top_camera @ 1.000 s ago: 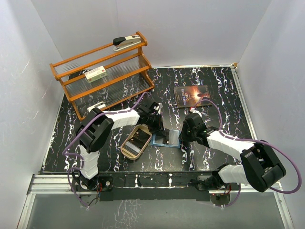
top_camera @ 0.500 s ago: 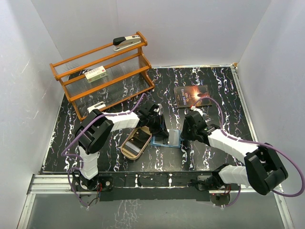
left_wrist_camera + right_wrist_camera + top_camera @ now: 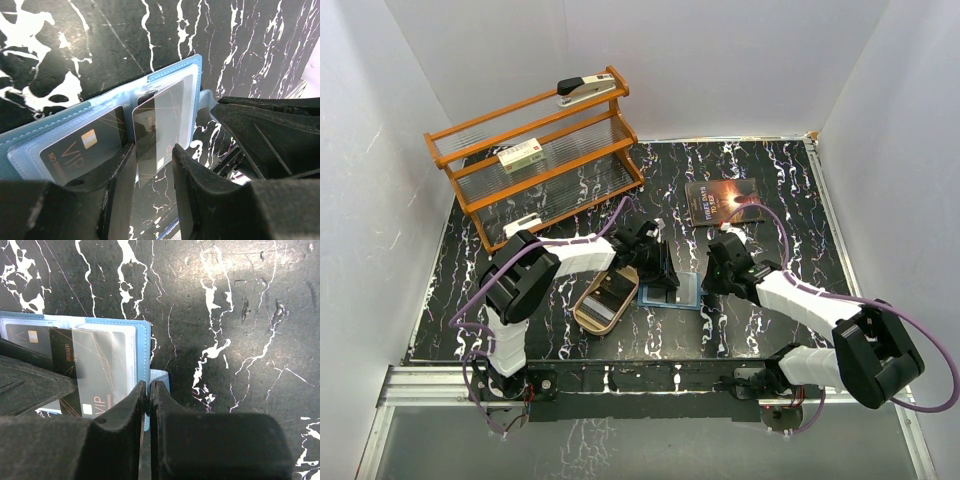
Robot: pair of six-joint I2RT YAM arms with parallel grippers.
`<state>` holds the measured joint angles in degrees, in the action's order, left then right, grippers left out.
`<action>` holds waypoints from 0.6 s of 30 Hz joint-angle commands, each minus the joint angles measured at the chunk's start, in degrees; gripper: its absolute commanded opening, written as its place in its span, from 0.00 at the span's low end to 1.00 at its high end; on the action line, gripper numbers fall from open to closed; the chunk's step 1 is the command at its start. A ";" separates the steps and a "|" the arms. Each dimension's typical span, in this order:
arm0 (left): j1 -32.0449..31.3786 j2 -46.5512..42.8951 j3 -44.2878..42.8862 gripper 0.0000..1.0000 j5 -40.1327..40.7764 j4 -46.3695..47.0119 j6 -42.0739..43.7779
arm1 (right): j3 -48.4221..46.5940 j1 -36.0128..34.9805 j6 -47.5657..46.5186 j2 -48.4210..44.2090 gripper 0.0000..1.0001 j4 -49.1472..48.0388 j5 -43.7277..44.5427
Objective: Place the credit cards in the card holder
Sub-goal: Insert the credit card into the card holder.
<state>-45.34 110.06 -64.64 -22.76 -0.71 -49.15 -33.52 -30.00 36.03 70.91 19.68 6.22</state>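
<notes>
The blue card holder lies open, near and central on the table. One credit card sits pocketed. A second card is half in, with the left gripper narrowly parted astride it. The right gripper is closed at the snap tab, perhaps pinching it.

The card holder is matt blue leatherette outside and glossy clear plastic inside, the credit cards smooth dark plastic
</notes>
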 commanded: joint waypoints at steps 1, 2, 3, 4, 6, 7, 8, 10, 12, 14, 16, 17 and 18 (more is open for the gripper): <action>-1.34 -0.28 -2.83 0.33 0.90 -1.18 -0.42 | 0.13 -0.14 1.28 -2.82 0.00 -1.36 2.18; -1.41 -0.34 -2.91 0.33 1.11 -1.51 -0.23 | 0.21 -0.14 1.54 -3.34 0.00 -1.46 2.35; -1.41 -0.64 -3.01 0.34 1.79 -2.34 0.13 | 0.33 -0.15 1.73 -3.81 0.00 -1.55 2.31; -1.38 -1.06 -3.15 0.34 3.13 -3.55 0.76 | 0.47 -0.21 1.83 -4.19 0.00 -1.57 2.47; -1.38 -2.25 -3.46 0.36 5.59 -5.94 1.83 | 0.63 -0.15 1.91 -4.63 0.00 -1.50 2.78; -1.39 -2.93 -3.39 0.37 6.46 -6.46 2.15 | 0.69 -0.21 1.97 -4.72 0.00 -1.41 2.89; -1.37 -3.53 -3.08 0.38 7.01 -6.53 2.20 | 0.79 -0.21 2.02 -4.86 0.00 -1.40 2.90; -1.41 -4.32 -2.36 0.40 7.17 -5.85 1.85 | 0.97 -0.21 2.07 -4.82 0.00 -1.40 2.82; -1.42 -4.30 -1.80 0.41 6.32 -5.11 1.18 | 1.24 -0.15 2.16 -5.01 0.00 -1.52 2.67; -1.41 -3.77 -1.28 0.42 5.39 -4.28 0.65 | 1.41 -0.19 2.26 -5.04 0.00 -1.57 2.58; -1.42 -3.48 -0.61 0.43 4.83 -3.32 0.10 | 1.51 -0.23 2.33 -5.11 0.00 -1.78 2.24; -1.37 -3.31 -0.45 0.43 4.68 -3.07 -0.06 | 1.52 -0.21 2.37 -5.03 0.00 -1.80 2.10; -1.45 -3.20 -0.38 0.43 4.68 -3.04 -0.07 | 1.53 -0.21 2.38 -5.00 0.00 -1.71 2.06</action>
<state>-46.61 109.21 -65.93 -18.00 -3.51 -48.86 -32.23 -30.00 37.78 67.20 19.55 7.60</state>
